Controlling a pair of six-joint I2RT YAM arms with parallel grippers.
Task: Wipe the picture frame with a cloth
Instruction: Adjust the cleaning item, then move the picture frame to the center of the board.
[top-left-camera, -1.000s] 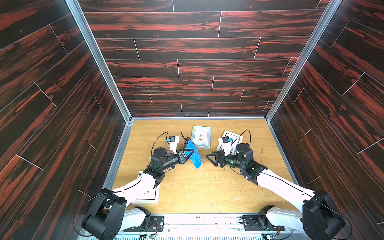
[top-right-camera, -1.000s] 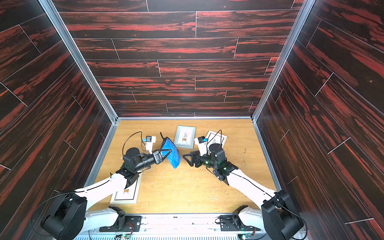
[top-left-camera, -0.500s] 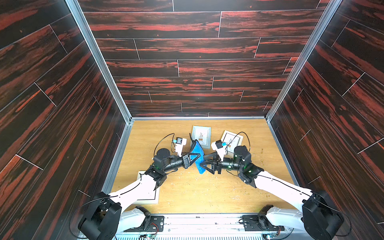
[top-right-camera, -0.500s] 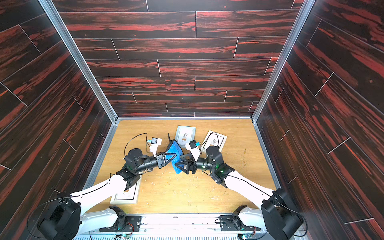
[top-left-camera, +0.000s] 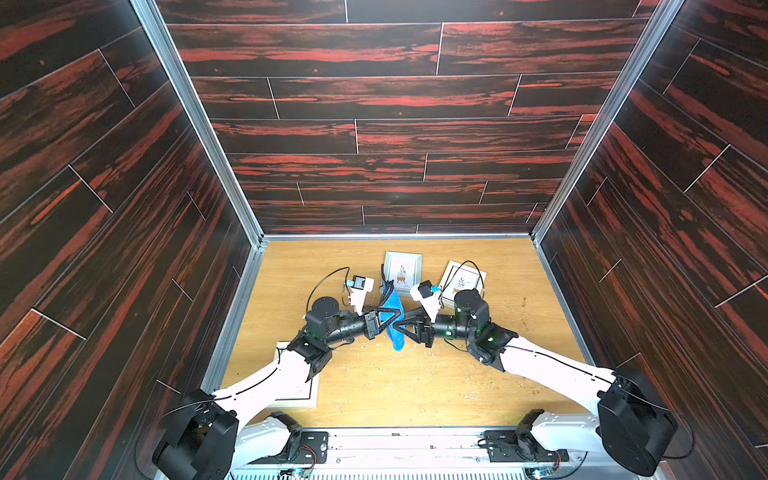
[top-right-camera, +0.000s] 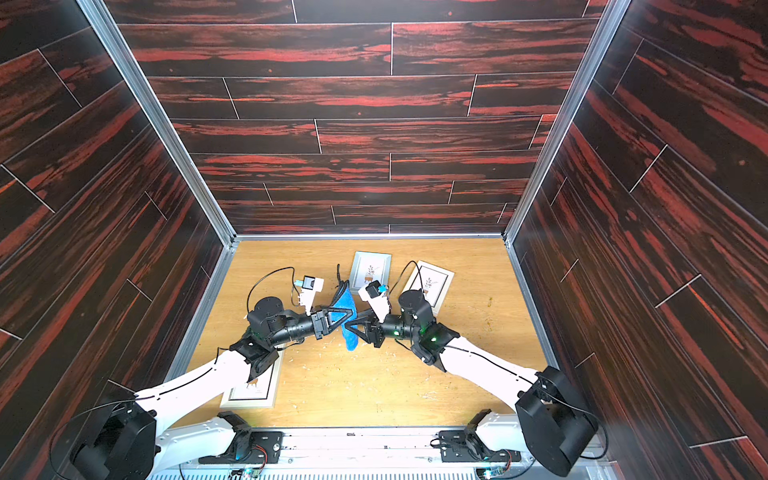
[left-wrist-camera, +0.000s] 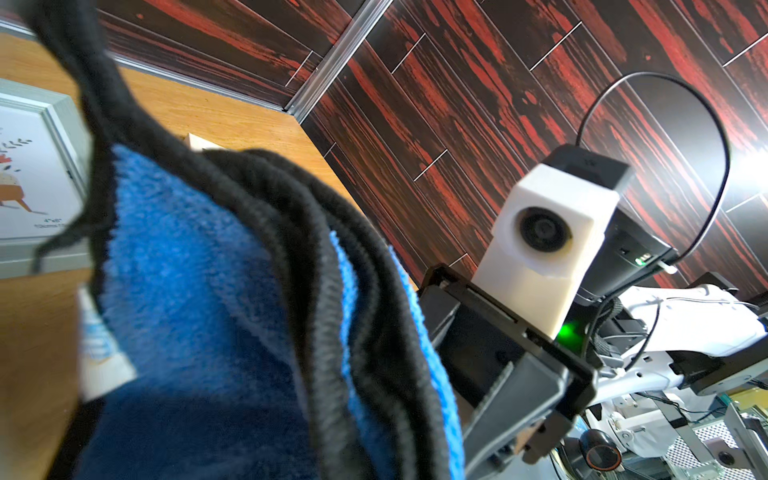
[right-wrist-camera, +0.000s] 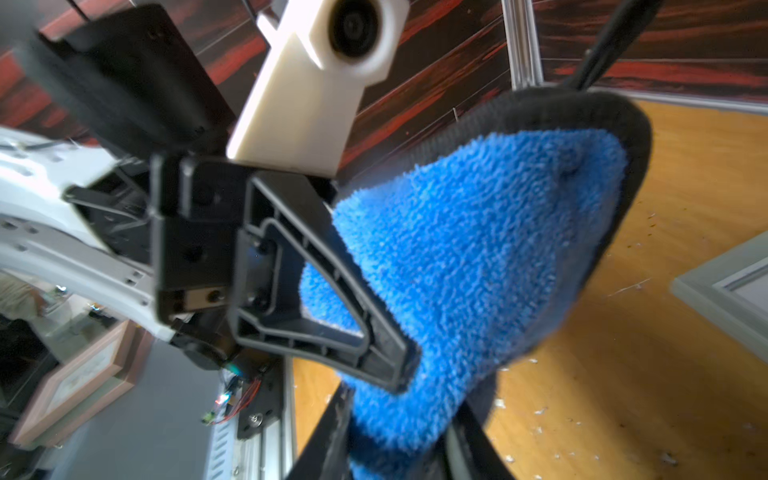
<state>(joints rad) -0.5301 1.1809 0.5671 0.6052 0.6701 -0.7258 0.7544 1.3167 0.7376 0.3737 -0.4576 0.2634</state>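
The blue cloth (top-left-camera: 397, 338) (top-right-camera: 350, 336) with black edging hangs bunched above the table's middle, between both grippers. My left gripper (top-left-camera: 387, 322) (top-right-camera: 345, 318) is shut on it from the left; its fingertips are buried in the cloth (left-wrist-camera: 199, 291) in the left wrist view. My right gripper (top-left-camera: 400, 327) (right-wrist-camera: 399, 449) meets it from the right, its fingers closing on the lower part of the cloth (right-wrist-camera: 478, 249). A grey picture frame (top-left-camera: 402, 272) (top-right-camera: 370, 270) lies flat just behind the cloth.
A light wooden frame (top-left-camera: 462, 282) lies at the back right, partly under the right arm. Another frame (top-left-camera: 297, 392) lies at the front left under the left arm. Small white crumbs dot the wooden table (top-left-camera: 415, 386). Dark walls close three sides.
The left gripper carried the cloth toward the middle. The right gripper came in from the right, open, and is closing on the cloth's lower part.
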